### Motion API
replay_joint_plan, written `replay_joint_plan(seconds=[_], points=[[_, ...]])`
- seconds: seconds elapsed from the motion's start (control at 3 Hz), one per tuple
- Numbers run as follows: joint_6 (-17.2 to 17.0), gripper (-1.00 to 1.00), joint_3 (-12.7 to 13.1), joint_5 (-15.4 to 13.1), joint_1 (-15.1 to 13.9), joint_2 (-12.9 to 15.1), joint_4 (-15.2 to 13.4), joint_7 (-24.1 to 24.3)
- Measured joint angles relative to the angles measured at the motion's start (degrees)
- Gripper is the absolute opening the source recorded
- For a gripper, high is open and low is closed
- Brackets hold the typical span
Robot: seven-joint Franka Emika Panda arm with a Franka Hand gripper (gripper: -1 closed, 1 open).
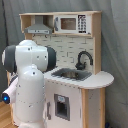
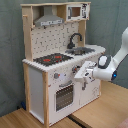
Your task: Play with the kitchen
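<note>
Toy kitchen (image 2: 50,70) on a wooden floor (image 2: 100,112), gripper (image 2: 81,75) right against its white front near the oven door (image 2: 64,95), jaw state impossible to tell

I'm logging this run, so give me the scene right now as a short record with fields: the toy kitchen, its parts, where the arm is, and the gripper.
kitchen: toy kitchen of pale wood and white panels, upright on a wooden floor
hob: black and red, on the counter at the second exterior view's left
sink: set in the counter, with black faucet behind it
hood: grey, under the top shelf
oven door: white with dark window, closed
arm: white robot arm, in front of the kitchen
gripper: gripper at the front panel beside the knobs; finger state unclear
</note>
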Motion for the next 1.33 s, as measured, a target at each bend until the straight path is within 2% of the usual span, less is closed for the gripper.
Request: replay_joint_plan(seconds=[0.67,1.0,1.33], points=[[0.5,-1.00,-0.3,0.1,-0.2,1.0,-0.7,1.5],[0.5,1.00,-0.3,0.1,-0.2,1.0,-0.6,1.5],[0.7,1.00,-1.2,4.6,2.3,-2.5,-0.7,1.1]])
